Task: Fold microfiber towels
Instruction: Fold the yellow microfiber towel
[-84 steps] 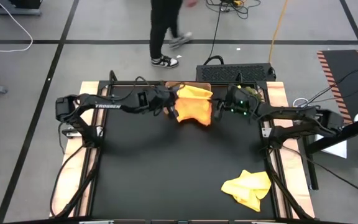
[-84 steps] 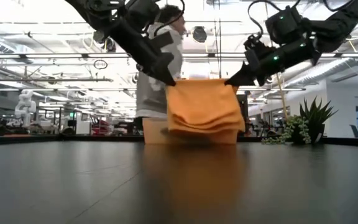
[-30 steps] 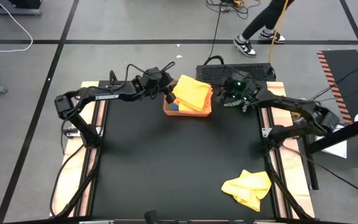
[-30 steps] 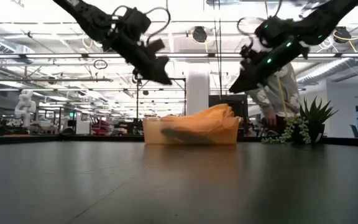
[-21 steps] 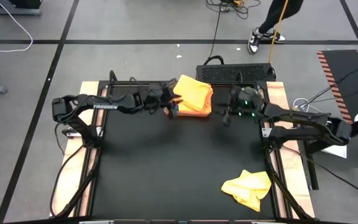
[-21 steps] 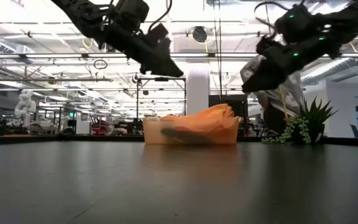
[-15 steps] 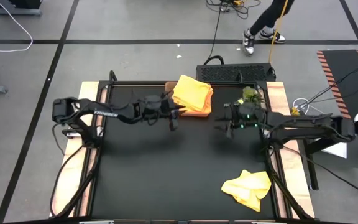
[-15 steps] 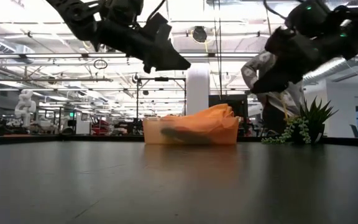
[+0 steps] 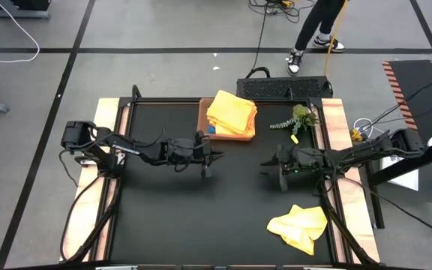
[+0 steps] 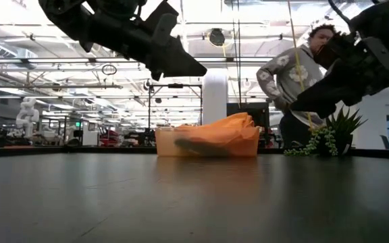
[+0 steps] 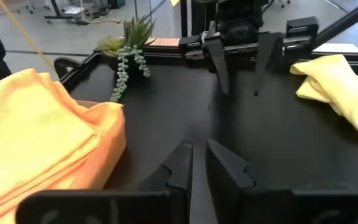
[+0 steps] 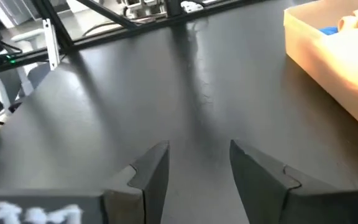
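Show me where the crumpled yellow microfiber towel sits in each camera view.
High view: crumpled yellow microfiber towel on the table's near right part.
Low view: not in it.
Left wrist view: at the right edge, beyond the right pincer.
Right wrist view: not in it.
Shared landmark: shallow brown rectangular tray holding the folded orange towel.

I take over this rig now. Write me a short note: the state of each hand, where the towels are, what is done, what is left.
Left hand: empty, fingers nearly shut, above the table's middle.
Right hand: empty, open, facing the left one.
Orange towel: folded, lying on top in the tray at the far edge; a bit of blue shows under it.
Yellow towel: crumpled at the near right of the table.
Done: orange towel.
Left: fold the yellow one.
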Robot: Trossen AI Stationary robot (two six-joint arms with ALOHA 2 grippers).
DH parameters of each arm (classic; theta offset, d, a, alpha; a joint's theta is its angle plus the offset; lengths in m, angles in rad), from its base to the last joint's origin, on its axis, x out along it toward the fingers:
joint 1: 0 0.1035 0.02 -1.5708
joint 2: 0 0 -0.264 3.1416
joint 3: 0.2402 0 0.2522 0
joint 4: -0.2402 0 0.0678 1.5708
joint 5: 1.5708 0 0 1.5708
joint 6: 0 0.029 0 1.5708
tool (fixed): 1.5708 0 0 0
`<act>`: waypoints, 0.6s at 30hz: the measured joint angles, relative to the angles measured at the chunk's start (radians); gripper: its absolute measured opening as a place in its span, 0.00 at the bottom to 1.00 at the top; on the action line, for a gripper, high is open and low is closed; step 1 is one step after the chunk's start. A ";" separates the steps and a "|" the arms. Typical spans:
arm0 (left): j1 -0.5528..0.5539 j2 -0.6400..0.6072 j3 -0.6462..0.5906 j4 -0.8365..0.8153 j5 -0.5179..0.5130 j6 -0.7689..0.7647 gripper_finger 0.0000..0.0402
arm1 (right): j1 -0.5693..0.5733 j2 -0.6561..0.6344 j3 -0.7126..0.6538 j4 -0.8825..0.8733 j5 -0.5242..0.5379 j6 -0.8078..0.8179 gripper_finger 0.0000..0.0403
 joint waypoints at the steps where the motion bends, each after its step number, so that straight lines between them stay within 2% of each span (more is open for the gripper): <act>1: -0.004 0.000 0.000 0.002 -0.002 0.003 0.11 | 0.012 0.000 -0.002 0.000 0.015 0.001 0.40; 7: -0.011 0.000 0.000 0.009 -0.020 -0.003 0.09 | 0.078 0.001 -0.002 0.019 0.024 0.013 0.40; 12: -0.011 0.000 0.000 0.009 -0.020 -0.009 0.09 | 0.130 0.001 -0.002 0.021 0.093 0.013 0.40; 18: -0.011 0.000 0.000 0.008 -0.020 -0.007 0.09 | 0.158 0.001 -0.002 0.020 0.101 0.031 0.40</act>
